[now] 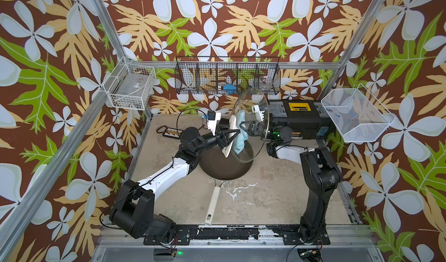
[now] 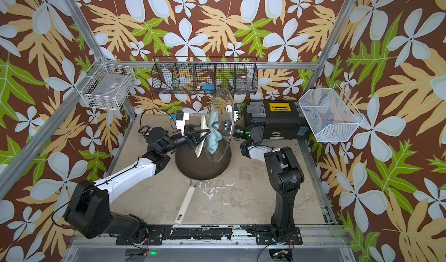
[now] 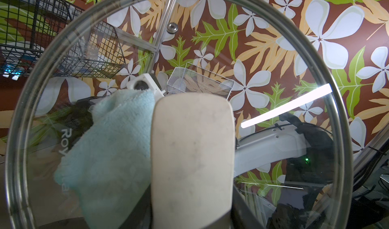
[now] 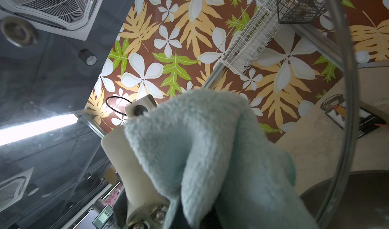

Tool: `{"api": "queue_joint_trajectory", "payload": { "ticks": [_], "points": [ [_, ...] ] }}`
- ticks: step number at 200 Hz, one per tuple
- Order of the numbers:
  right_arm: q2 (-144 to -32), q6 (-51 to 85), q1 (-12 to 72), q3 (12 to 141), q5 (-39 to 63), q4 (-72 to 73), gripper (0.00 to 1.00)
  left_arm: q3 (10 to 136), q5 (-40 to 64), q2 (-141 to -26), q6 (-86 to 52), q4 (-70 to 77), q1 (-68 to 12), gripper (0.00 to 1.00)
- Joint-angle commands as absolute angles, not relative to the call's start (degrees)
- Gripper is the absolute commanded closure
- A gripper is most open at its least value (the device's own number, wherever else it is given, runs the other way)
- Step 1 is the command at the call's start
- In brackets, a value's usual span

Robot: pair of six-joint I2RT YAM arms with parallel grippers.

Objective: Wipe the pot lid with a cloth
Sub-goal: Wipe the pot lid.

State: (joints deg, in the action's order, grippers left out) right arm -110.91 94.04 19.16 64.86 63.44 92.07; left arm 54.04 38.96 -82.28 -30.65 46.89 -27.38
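Two claws are engaged. The left claw is clamped on the cream bar handle of the pot lid. The lid is held on edge in the air, clear of the counter, above the frying pan that sits near the middle of the counter. The right claw is closed on the bunched cloth and presents it to the face of the glass opposite the handle, close to the handle mounts.

Status, as judged:
1. Lid pickup: complete.
2. Cloth pickup: complete.
3. Wiping: under way on the handle-free face, near the centre.
4. Outstanding: the outer band of that face, the rim and the handle side.

Limits of observation:
- In the right wrist view the cloth covers the right claw's tips, so the grip is read from the bunching only.
- Firm contact between cloth and glass cannot be confirmed; both top views show them touching or nearly so.
- Reflections and the patterned walls behind the glass mask any smear or residue, so the wiped area cannot be told.
- The left wrist view cuts off the lid's lower rim, and only part of the cloth shows beside the handle.
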Motion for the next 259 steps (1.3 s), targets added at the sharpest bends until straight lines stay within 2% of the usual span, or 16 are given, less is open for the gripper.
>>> {"api": "queue_joint_trajectory", "payload": {
  "ticks": [1, 93, 214, 259],
  "points": [
    [-108.8, 92.9, 20.0, 62.2, 66.6, 104.2, 1.00, 54.8, 36.3, -81.5, -29.4, 57.6, -27.4, 1.00],
    [-97.6, 91.4, 21.2, 49.3, 65.6, 104.2, 1.00, 53.6, 33.9, -80.9, -28.3, 57.0, -27.4, 1.00],
    [-84.4, 95.8, 21.0, 42.8, 63.1, 104.2, 1.00, 49.8, 32.8, -78.8, -28.1, 57.5, -27.1, 1.00],
    [-80.5, 97.6, 17.8, 41.7, 62.1, 104.2, 1.00, 49.2, 33.0, -78.4, -28.2, 57.6, -27.1, 1.00]
  ]
}}
